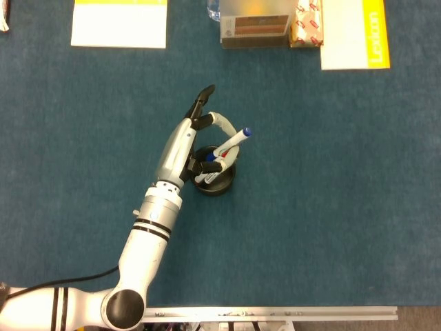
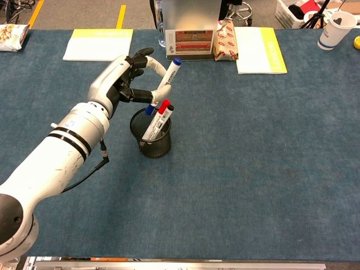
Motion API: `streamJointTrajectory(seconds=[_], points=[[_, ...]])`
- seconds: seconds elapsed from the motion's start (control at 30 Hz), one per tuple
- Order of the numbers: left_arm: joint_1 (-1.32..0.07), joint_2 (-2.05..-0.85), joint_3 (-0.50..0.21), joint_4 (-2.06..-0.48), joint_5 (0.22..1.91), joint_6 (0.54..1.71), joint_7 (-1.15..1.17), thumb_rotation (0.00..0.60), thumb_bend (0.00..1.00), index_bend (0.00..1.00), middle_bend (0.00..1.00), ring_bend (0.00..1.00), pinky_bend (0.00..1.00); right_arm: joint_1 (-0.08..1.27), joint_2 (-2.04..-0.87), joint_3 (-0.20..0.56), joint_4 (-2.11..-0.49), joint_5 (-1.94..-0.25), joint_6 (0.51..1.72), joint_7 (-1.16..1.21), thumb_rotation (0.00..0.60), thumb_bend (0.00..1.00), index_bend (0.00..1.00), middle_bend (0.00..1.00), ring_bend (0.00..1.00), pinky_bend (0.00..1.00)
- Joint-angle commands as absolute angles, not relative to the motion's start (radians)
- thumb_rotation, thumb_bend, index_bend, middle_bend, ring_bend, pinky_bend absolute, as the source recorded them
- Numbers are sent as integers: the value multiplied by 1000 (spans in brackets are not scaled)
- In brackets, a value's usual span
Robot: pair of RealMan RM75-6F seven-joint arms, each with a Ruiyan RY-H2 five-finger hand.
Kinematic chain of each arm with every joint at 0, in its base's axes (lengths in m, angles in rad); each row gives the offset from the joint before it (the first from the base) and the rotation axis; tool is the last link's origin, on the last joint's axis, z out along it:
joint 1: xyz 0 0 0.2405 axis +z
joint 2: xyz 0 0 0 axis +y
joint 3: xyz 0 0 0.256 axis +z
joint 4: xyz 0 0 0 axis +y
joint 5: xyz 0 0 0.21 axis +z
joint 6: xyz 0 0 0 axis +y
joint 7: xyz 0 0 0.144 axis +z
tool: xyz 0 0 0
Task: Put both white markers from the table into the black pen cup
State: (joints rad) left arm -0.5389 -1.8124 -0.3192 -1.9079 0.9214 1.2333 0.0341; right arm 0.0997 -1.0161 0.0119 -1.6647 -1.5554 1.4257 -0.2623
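Note:
The black mesh pen cup [image 2: 151,142] [image 1: 222,185] stands near the table's middle. A white marker with a red cap [image 2: 158,116] leans inside it. My left hand [image 2: 126,79] [image 1: 189,141] hovers just above and left of the cup and pinches a white marker with blue caps [image 2: 166,80] [image 1: 233,143]. That marker is tilted, its lower blue end over the cup's mouth and its upper end up and to the right. My right hand is in neither view.
A yellow-edged white pad [image 2: 98,44] lies at the back left. A metal box [image 2: 189,31], a red-and-white packet [image 2: 226,40] and another pad [image 2: 257,50] line the back edge. A paper cup [image 2: 335,29] stands far right.

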Motion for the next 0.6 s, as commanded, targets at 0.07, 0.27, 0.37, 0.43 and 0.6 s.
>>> streamJointTrajectory(seconds=[0.07,0.27,0.37,0.43,0.6], points=[[-535,-1814,-317,-1904,917,1224,22,600,326,718,12,0,0,99,-1016,12,-1665,-1556,1427,-261,600,867,568,387,256,165],[-528,-1821,-312,-1897,905,1214,5,600,326,718,12,0,0,99,-1015,13,-1666,-1556,1428,-260,600,867,568,388,256,165],[-523,-1823,-307,-1894,901,1204,-11,600,326,718,12,0,0,99,-1015,13,-1666,-1556,1428,-260,600,868,569,388,256,165],[-520,-1823,-306,-1888,899,1198,-19,600,326,718,12,0,0,99,-1015,13,-1666,-1557,1429,-259,600,868,568,388,256,165],[-513,-1823,-305,-1874,895,1186,-41,600,326,717,10,0,0,98,-1014,14,-1667,-1558,1432,-256,600,867,569,388,256,164]])
